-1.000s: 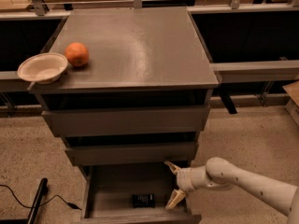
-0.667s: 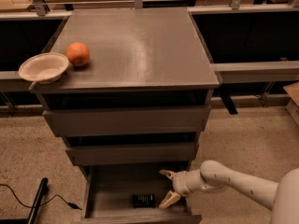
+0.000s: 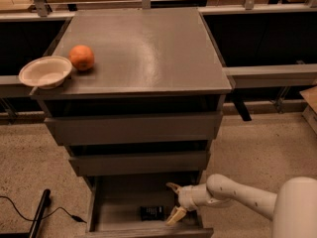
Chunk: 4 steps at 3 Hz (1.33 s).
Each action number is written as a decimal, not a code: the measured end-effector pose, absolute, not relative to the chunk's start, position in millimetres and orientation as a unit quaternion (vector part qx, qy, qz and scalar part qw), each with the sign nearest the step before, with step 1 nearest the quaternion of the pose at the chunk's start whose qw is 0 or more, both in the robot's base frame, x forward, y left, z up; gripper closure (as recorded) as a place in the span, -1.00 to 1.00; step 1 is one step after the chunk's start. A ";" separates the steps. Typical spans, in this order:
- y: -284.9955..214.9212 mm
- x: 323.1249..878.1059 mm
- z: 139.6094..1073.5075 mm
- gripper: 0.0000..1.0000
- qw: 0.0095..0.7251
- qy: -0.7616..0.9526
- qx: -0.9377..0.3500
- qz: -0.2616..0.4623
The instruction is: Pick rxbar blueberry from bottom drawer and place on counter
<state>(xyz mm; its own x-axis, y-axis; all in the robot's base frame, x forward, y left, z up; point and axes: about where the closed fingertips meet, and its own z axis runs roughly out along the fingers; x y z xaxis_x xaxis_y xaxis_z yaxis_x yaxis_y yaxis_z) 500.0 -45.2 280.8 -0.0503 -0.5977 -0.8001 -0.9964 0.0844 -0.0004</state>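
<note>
With the bottom drawer [image 3: 119, 205] open, my end effector [image 3: 170, 204] hung spread just right of the rxbar blueberry [image 3: 151, 212], ungrasped near the drawer's front edge; gripping, lifting and placing it on the surface [image 3: 143, 48] were not yet done.

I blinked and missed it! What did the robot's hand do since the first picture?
The gripper slid across the open bottom drawer, closer to the rxbar blueberry, jaws open, holding nothing. The bar, the orange and the bowl on the counter stayed put.
</note>
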 end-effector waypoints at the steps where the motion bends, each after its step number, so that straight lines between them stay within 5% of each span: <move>1: -44.7 508.0 261.0 -1.00 0.353 0.657 -0.592 0.305; 4: -43.8 532.4 218.9 -1.00 0.340 0.649 -0.616 0.289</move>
